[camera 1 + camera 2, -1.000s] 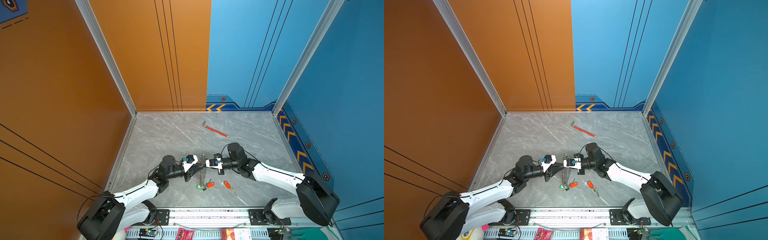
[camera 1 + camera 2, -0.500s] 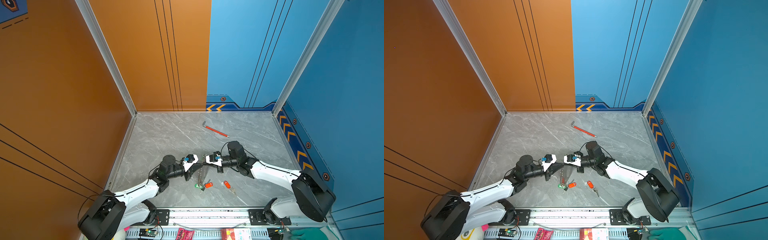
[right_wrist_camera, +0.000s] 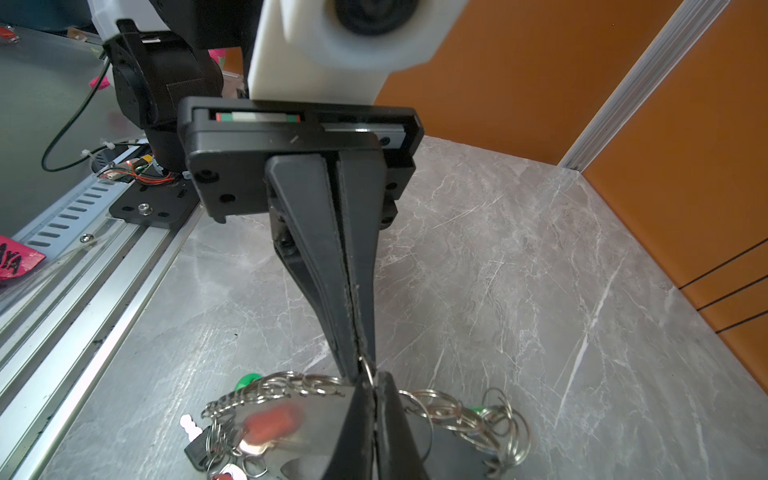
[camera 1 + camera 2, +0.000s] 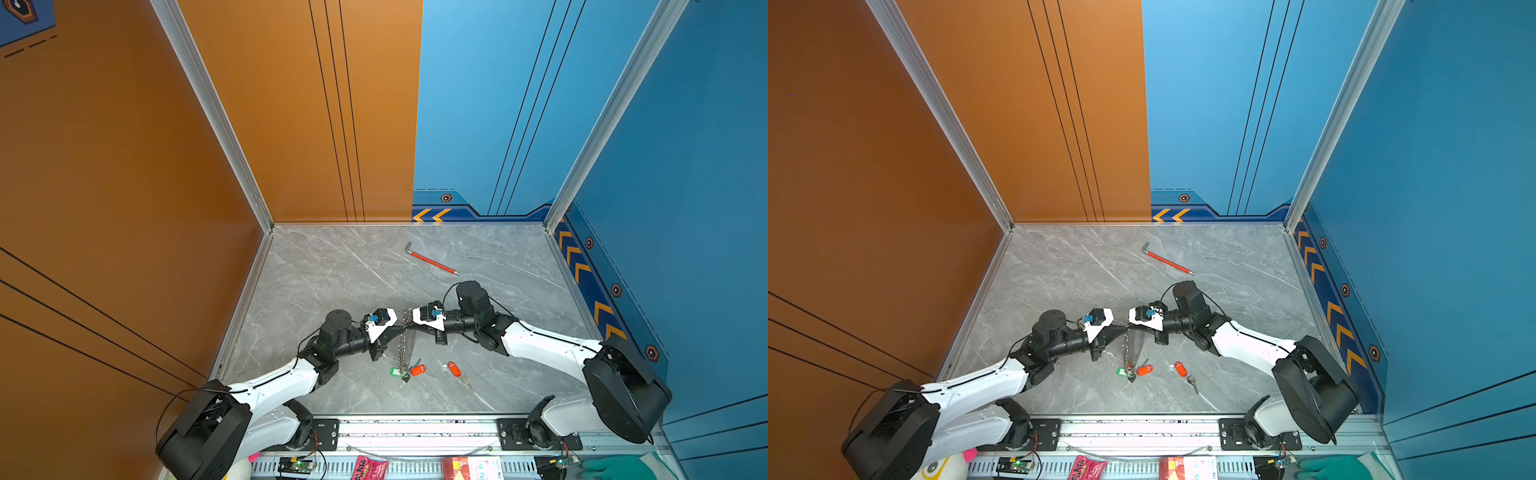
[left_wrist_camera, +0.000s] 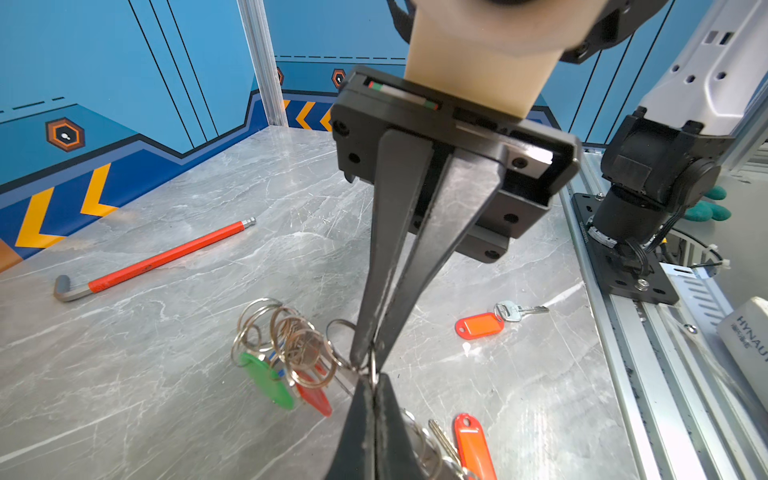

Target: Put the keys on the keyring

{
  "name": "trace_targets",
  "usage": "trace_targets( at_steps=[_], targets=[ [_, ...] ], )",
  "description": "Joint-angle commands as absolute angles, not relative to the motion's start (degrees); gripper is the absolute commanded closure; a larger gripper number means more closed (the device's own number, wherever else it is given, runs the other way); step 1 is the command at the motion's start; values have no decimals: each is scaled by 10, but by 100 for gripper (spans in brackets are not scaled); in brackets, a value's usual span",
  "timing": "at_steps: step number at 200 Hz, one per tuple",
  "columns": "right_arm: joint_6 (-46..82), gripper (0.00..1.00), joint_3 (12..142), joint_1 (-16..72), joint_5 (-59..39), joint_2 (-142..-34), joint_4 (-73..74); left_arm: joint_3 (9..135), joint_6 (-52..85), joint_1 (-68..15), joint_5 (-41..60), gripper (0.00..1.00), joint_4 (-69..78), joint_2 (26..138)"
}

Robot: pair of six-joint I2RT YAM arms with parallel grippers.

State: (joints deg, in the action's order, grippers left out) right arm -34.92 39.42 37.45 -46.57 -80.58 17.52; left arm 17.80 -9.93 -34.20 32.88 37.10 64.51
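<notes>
My left gripper [image 4: 401, 328] and my right gripper [image 4: 409, 326] meet tip to tip above the front middle of the table in both top views. Each is shut on the same small ring at the top of the keyring [image 4: 403, 351]. Its chain of silver rings [image 3: 286, 380] and shiny grey oval hang down from the tips. At its lower end, a green-tagged key [image 4: 394, 371] and an orange-tagged key [image 4: 417, 369] touch the table. Another orange-tagged key [image 4: 454, 369] [image 5: 478, 326] lies loose on the table to the right. The pinched ring [image 5: 372, 365] shows between both grippers' tips.
A red-sleeved hex wrench [image 4: 432, 262] lies toward the back of the grey marble table [image 4: 332, 282]. Orange and blue walls close in the left, back and right. An aluminium rail [image 4: 415, 428] with the arm bases runs along the front edge.
The left jaws have closed onto the ring. The two grippers have drawn together until their tips meet, with the keyring hanging between them.
</notes>
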Motion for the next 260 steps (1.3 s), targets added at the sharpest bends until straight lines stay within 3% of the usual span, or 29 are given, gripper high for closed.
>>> trace_targets(
  at_steps=[1,25,82,153,224,260],
  targets=[
    [-384,85,401,369,-467,-770,54,195,-117,-345,291,100,333,644],
    [-398,79,410,367,-456,-754,7,199,-122,-346,291,100,324,642],
    [-368,80,421,372,-416,-766,46,194,-148,-361,300,100,315,631],
    [-392,81,454,392,-395,-762,-15,206,-170,-372,300,100,279,627],
    [-405,91,483,398,-375,-778,-57,208,-172,-375,299,100,274,626],
    [-410,92,487,416,-370,-787,-62,207,-173,-375,298,100,274,625]
  ],
)
